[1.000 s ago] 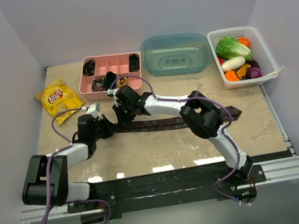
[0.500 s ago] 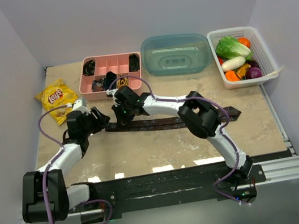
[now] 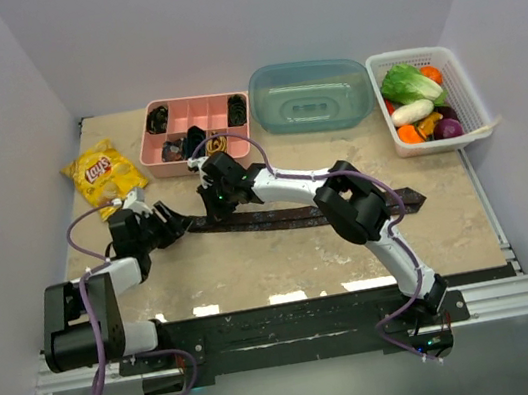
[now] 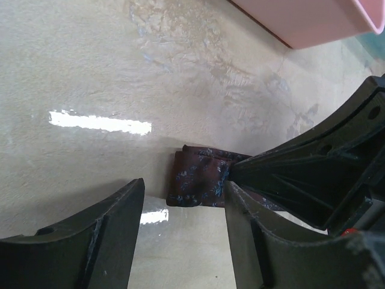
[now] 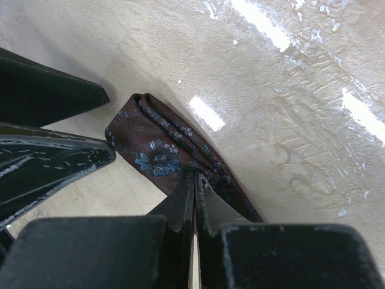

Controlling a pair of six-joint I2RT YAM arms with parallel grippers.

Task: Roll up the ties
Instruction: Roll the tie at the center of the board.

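Centrally, a dark maroon tie (image 3: 298, 217) lies stretched left to right across the beige surface (image 3: 285, 265). Its middle is partly covered in the overhead view by the right arm's elbow, and its wider end emerges to the right of that elbow. Its left end meets both claws and is hard to make out from above.

Left wrist view: the tie's end (image 4: 198, 177) shows as a short folded stub with a faint bluish floral pattern, lying flat. The left claw (image 4: 183, 189) stands wide, one finger on either side of the stub; no contact with the cloth can be seen. The right claw (image 4: 313, 168) fills the right side and hides the rest of the tie. A corner of the pink tray (image 4: 313, 18) is cut off at the top.

Right wrist view: the right claw (image 5: 194, 180) is closed narrow, its fingertips (image 5: 183, 201) pinching the tie (image 5: 162, 150) just behind the fold. The fabric between the tips is hidden. The left claw's dark fingers (image 5: 48, 153) enter from the left, blurred.

Overhead, the left claw (image 3: 172, 223) and right claw (image 3: 209, 205) sit just beside each other. Behind them stand the pink divided tray (image 3: 196, 128), several of its compartments holding dark contents too small to identify, a yellow chip bag (image 3: 103, 172), a teal lidded container (image 3: 313, 95) and a white basket of vegetables (image 3: 460, 94).
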